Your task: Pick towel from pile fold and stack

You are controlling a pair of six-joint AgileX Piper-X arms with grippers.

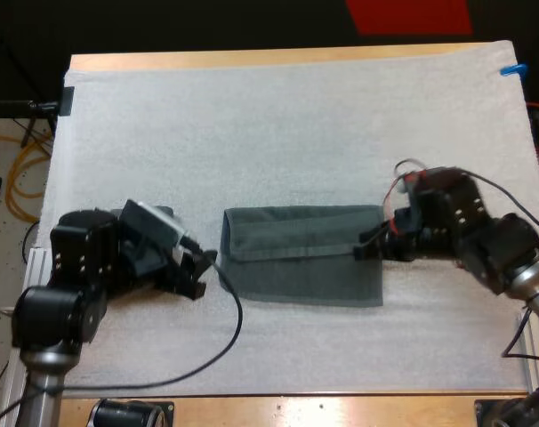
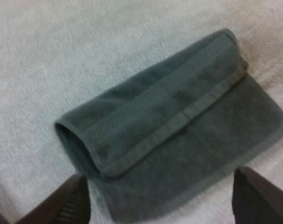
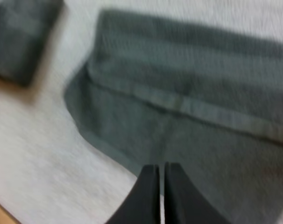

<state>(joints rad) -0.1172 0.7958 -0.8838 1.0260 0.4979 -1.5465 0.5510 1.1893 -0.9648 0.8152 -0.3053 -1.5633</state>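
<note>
Towel [image 1: 303,267] between left hand [image 1: 197,277] and right hand [image 1: 369,245]

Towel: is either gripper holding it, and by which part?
Nothing is held. The left gripper is open and clear of the folded towel; the right gripper is shut on nothing at its edge.

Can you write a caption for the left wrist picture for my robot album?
The open left claw faces a partly folded grey-green towel lying on the white mat.
</note>
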